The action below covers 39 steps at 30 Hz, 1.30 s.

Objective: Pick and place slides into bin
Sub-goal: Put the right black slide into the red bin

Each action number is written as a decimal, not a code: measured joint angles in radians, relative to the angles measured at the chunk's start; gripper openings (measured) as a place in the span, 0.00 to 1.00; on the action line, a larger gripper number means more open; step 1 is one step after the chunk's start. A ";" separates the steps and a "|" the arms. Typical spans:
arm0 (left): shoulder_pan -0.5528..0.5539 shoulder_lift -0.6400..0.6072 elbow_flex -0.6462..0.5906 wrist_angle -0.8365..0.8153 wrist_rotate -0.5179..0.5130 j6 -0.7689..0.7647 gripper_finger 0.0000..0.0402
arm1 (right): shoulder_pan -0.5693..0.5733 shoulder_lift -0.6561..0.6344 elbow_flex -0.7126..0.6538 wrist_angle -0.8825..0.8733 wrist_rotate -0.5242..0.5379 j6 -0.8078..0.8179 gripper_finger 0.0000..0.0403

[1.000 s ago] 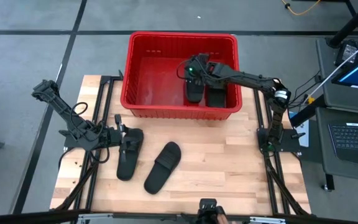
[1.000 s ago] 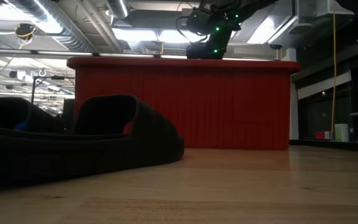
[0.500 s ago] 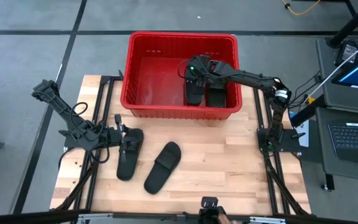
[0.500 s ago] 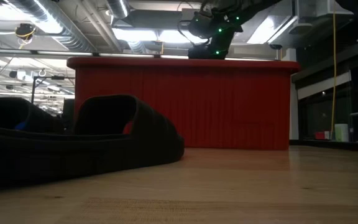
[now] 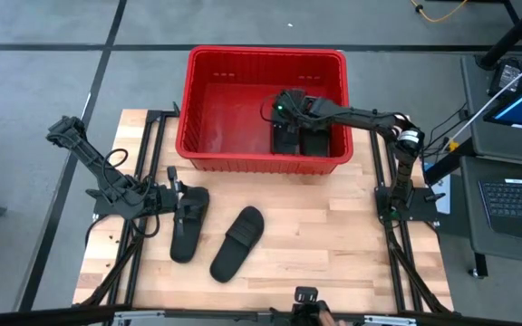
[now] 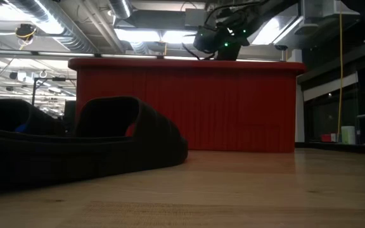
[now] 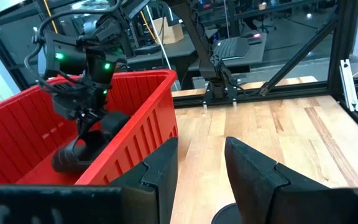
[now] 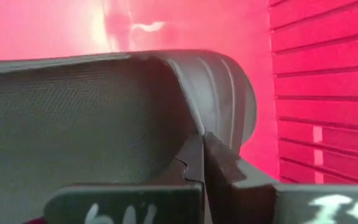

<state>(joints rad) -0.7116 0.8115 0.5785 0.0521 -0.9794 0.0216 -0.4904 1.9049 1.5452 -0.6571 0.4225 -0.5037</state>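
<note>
The red bin (image 5: 208, 100) stands at the table's far edge. Inside it, one black slide (image 5: 316, 140) lies on the floor at the right. My right gripper (image 5: 284, 113) reaches into the bin and is shut on a second slide (image 5: 285, 138) beside the first. Two more slides (image 5: 189, 224) (image 5: 237, 243) lie flat on the table's near left part. My left gripper (image 7: 201, 162) is open just left of the left one, touching nothing. My right gripper pinches the slide's wide strap by its edge (image 8: 199, 127) between its two fingers. The fingers come from above, slanting down into the bin. The slide hangs tilted below them (image 7: 82, 149), low inside the bin; whether its lower end rests on the floor is hidden.
The bin's left half (image 5: 220, 122) holds nothing. Bare wooden table (image 5: 333, 235) lies right of the loose slides. A laptop (image 5: 519, 204) and stand are beyond the table's right edge. The near slide (image 6: 75, 145) blocks the low view's left.
My right gripper has moved lower inside the bin and shifted slightly toward the table's near edge, still shut on the slide. The slide now sits lower, alongside the other one.
</note>
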 joint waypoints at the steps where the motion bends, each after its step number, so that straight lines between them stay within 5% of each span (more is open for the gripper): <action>1: 0.000 0.000 0.000 0.000 0.000 0.000 0.32 | -0.002 0.000 0.000 -0.002 -0.001 0.000 0.00; 39: 0.000 0.000 0.000 0.000 0.000 0.000 0.32 | -0.012 0.018 0.002 0.019 -0.112 0.031 0.00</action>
<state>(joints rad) -0.7116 0.8116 0.5785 0.0521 -0.9792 0.0213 -0.5022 1.9228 1.5467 -0.6382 0.3104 -0.4726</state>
